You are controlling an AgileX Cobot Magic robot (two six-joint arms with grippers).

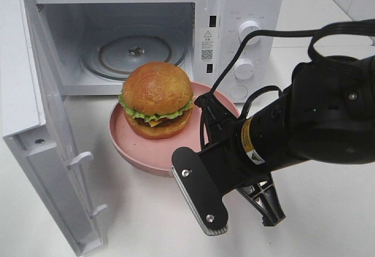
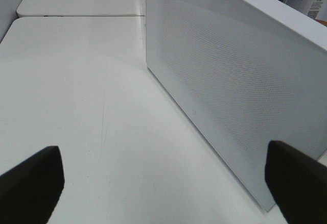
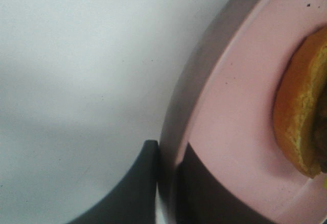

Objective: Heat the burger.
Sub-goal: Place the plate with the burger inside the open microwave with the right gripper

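while left fingers (image 2: 30, 183) stand wide, right fingers (image 3: 135, 191) pinch the plate (image 3: 225, 127).

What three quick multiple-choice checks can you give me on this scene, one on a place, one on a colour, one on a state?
1. Where is the burger?
A. on the glass turntable
B. on the pink plate in front of the open microwave
C. on the bare table

2. What colour is that plate?
A. pink
B. blue
C. white

3. How is the right pincer?
A. wide open above the burger
B. shut on the plate's rim
C. shut on the door handle

Answers:
1 B, the high view shows it resting on the plate outside the cavity.
2 A, its rim and floor look pink in the high and right wrist views.
3 B, the right wrist view shows it clamped across the rim.
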